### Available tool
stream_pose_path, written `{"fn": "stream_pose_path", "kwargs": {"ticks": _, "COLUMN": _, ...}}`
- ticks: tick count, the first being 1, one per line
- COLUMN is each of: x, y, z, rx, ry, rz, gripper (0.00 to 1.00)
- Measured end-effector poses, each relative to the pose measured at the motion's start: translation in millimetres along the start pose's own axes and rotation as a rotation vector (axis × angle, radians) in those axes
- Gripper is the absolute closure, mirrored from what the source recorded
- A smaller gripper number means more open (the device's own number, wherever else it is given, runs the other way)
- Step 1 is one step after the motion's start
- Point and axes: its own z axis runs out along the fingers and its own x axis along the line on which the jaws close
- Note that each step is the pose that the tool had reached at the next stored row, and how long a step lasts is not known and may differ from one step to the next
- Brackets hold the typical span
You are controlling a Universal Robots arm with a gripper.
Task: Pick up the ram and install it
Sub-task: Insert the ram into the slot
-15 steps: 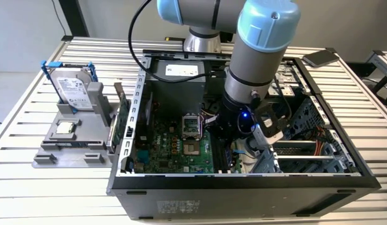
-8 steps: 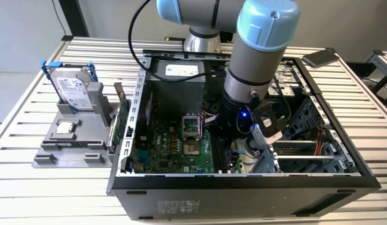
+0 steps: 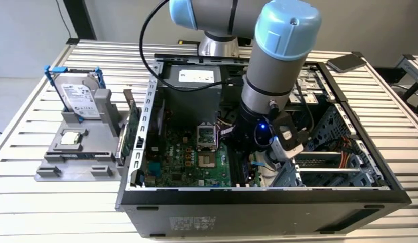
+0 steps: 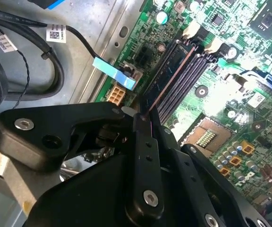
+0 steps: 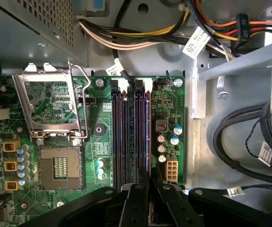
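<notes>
- Slatted metal table (image 3: pixel 53 202) under an open black computer case (image 3: pixel 263 202); a grey fixture holding a hard drive (image 3: pixel 79 98) stands at the case's 9 o'clock in the exterior view. The grey and pale-blue arm (image 3: pixel 273 66) reaches down inside, its gripper (image 3: pixel 253 152) low over the green motherboard (image 3: pixel 188 162), at about 3 o'clock of the open CPU socket (image 3: pixel 204 134).
- In the second wrist view, the matte black fingers (image 4: pixel 144 156) are pinched narrow on the ram (image 4: pixel 166 78), a thin dark stick seen edge-on with a coppery edge. Its long axis runs away from the gripper toward 1 o'clock, parallel to the long black memory slots (image 4: pixel 192 75), and it lies along the outermost slot, nearest the bare metal case wall. Whether it is fully seated cannot be told.
- In the first wrist view, the slots (image 5: pixel 126 137) run from 12 to 6 o'clock with pale latches at the far end. The gripper (image 5: pixel 148 182) sits at 6 o'clock over the slot nearest the capacitors (image 5: pixel 166 142), so the ram lies directly beneath it, axis matching the slot. The socket's shiny steel frame (image 5: pixel 51 104) lies at the slots' 9 o'clock, bundled cables (image 5: pixel 240 142) at 3 o'clock.
</notes>
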Motion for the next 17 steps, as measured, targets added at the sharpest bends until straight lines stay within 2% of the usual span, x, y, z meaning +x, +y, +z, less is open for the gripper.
{"fn": "stream_pose_path", "kwargs": {"ticks": 9, "x": 0.0, "y": 0.1, "z": 1.4, "rx": -0.0005, "ry": 0.0000, "rz": 0.000, "gripper": 1.00}}
{"fn": "stream_pose_path", "kwargs": {"ticks": 10, "x": 0.0, "y": 0.5, "z": 2.0, "rx": -0.0031, "ry": -0.0001, "rz": 0.000, "gripper": 0.00}}
{"fn": "stream_pose_path", "kwargs": {"ticks": 13, "x": 0.1, "y": 0.1, "z": 1.2, "rx": -0.0010, "ry": 0.0002, "rz": 0.000, "gripper": 0.00}}
{"fn": "stream_pose_path", "kwargs": {"ticks": 14, "x": 0.1, "y": 0.1, "z": 0.4, "rx": -0.0042, "ry": 0.0011, "rz": 0.001, "gripper": 0.00}}
{"fn": "stream_pose_path", "kwargs": {"ticks": 15, "x": 0.0, "y": 0.1, "z": -1.4, "rx": -0.0077, "ry": 0.0017, "rz": 0.004, "gripper": 0.00}}
{"fn": "stream_pose_path", "kwargs": {"ticks": 17, "x": -0.1, "y": -0.2, "z": -10.0, "rx": -0.0078, "ry": 0.0020, "rz": 0.005, "gripper": 0.00}}
